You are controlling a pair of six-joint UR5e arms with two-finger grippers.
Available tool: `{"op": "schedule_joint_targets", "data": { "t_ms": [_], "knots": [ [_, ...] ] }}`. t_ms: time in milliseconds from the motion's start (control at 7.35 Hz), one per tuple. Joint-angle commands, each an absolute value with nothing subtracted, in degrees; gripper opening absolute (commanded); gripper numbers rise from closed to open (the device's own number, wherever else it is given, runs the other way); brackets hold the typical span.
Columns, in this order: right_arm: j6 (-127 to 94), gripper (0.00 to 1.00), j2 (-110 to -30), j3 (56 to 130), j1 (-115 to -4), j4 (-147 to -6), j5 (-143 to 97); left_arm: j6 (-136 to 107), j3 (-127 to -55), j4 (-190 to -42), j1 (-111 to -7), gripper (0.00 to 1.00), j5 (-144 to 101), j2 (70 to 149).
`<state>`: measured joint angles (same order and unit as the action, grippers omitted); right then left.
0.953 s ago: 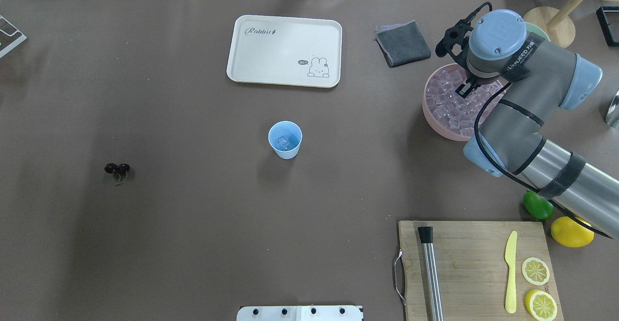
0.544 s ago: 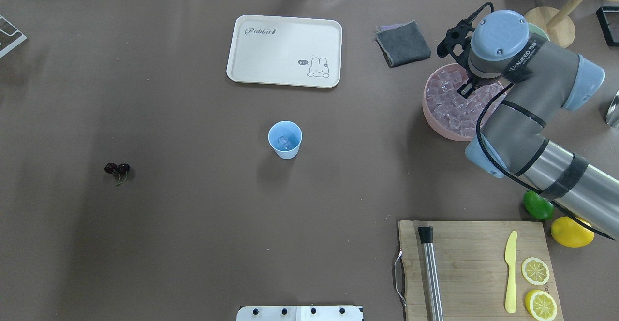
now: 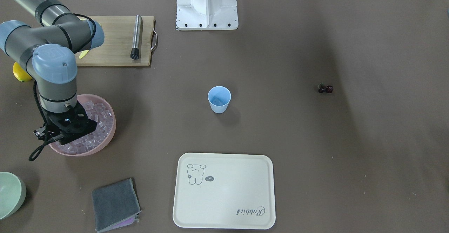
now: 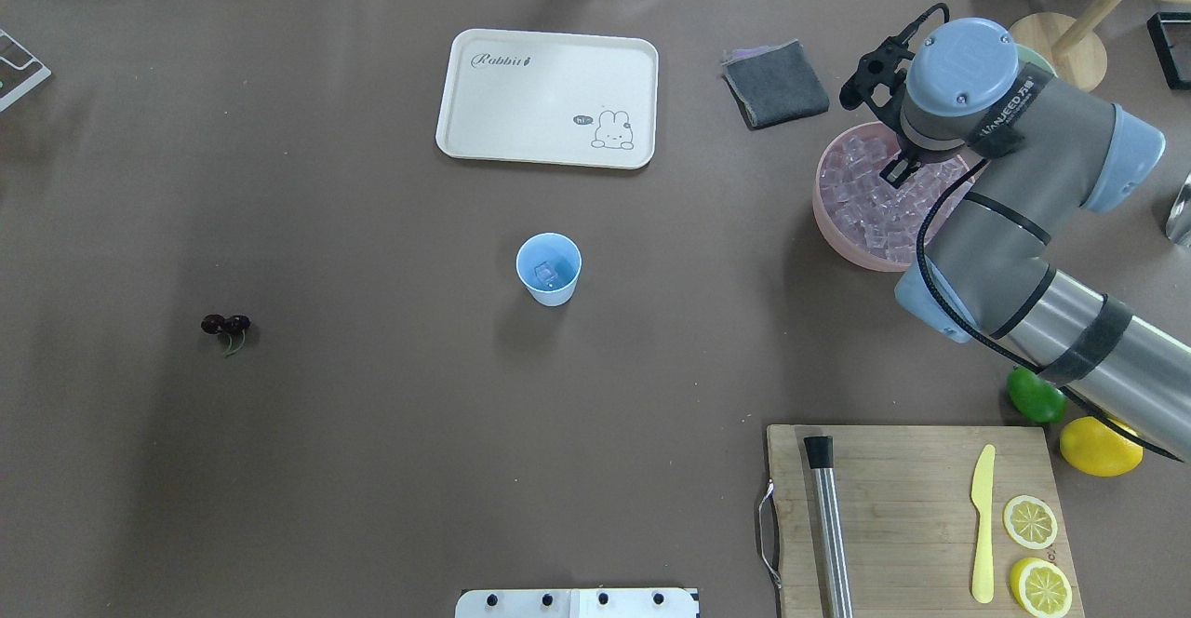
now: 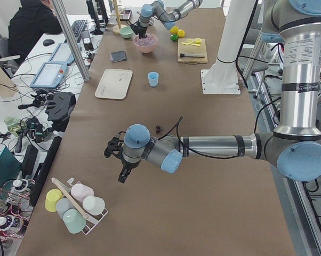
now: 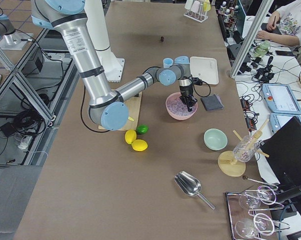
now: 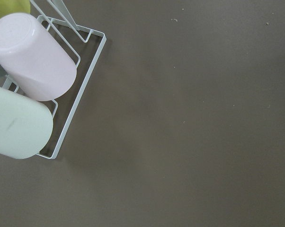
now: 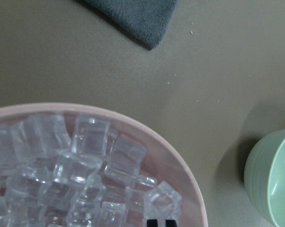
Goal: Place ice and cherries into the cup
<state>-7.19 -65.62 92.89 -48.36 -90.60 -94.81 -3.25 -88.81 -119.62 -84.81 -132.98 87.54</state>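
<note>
The light-blue cup (image 4: 549, 269) stands upright mid-table with one ice cube (image 4: 546, 273) in it. More ice (image 4: 861, 192) fills the pink bowl (image 4: 823, 218) at the right. My right gripper (image 4: 898, 172) points down into that bowl. In the right wrist view its gripper (image 8: 161, 222) shows two black tips close together, shut, with nothing seen between them, beside a cube (image 8: 162, 198). The cherries (image 4: 225, 324) lie on the table far left of the cup. My left gripper (image 5: 122, 175) hovers over the table's left end, and I cannot tell whether it is open or shut.
A cream tray (image 4: 547, 97) lies behind the cup, a grey cloth (image 4: 775, 83) beside the pink bowl. A pale green bowl (image 8: 275, 179) sits just past it. A cutting board (image 4: 912, 516) with muddler, knife and lemon slices is front right. A rack of cups (image 7: 33, 85) lies under the left wrist.
The right arm's wrist has edged slightly to the right. Its fingertips stay at the same spot in the pink bowl. Cup and cherries have not moved.
</note>
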Motion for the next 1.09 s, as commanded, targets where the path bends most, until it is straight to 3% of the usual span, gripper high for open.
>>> {"op": "schedule_joint_targets", "data": {
  "t_ms": [0,953],
  "knots": [
    [-6.77,0.9,-65.39,95.52,-48.43,-93.58,-94.92,-3.25,-88.51,-119.62,-84.81,0.98,-132.98,87.54],
    [-7.03,0.92,-68.02,95.71,-46.06,-94.31,-91.69,-3.25,-84.29,-125.16,-84.81,0.98,-132.98,87.89]
  ]
}}
